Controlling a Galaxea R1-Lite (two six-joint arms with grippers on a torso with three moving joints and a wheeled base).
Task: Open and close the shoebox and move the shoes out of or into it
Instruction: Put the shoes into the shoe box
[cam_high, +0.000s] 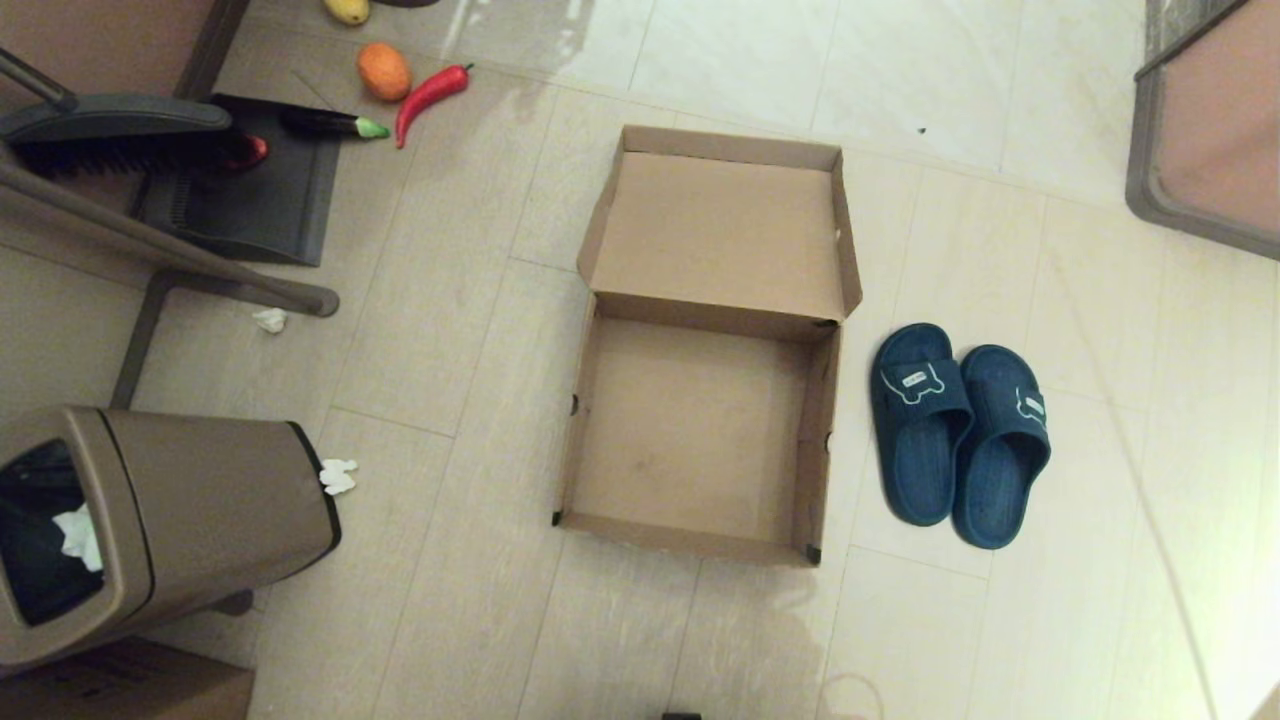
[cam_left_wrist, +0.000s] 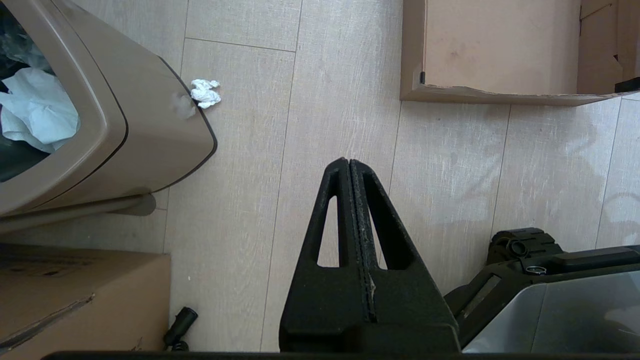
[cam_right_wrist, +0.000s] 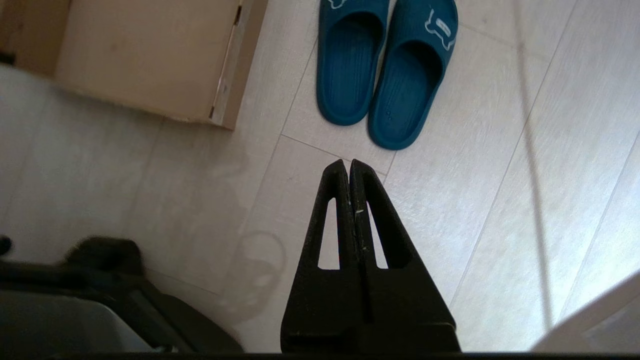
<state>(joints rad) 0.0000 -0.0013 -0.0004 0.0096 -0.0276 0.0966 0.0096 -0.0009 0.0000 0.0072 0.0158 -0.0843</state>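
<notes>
On the pale tiled floor (cam_high: 470, 330), at the centre of the head view, lies the shallow brown cardboard shoebox (cam_high: 690, 430), lid thrown back toward twelve o'clock and its tray bare. At three o'clock from the box, just beside its wall yet apart from it, sits the pair of dark navy-blue rubber slide slippers (cam_high: 958, 435), side by side and touching, heels toward six o'clock.

Neither arm shows in the head view. The left gripper (cam_left_wrist: 348, 161) hangs over bare floor with its fingers pressed together on nothing; the brown plastic trash bin (cam_left_wrist: 125, 125) is at its ten o'clock. The right gripper (cam_right_wrist: 348, 162) is likewise closed and empty, poised just short of the slipper heels.

Judging by the layout, the slippers are to go into the tray, and the right arm is the nearer one. The risks: a closed gripper descending would only shove a slipper away, so it must open first; soft rubber may slip or fold in a shallow pinch; and a low carry could clip the box wall and drag the light carton.
</notes>
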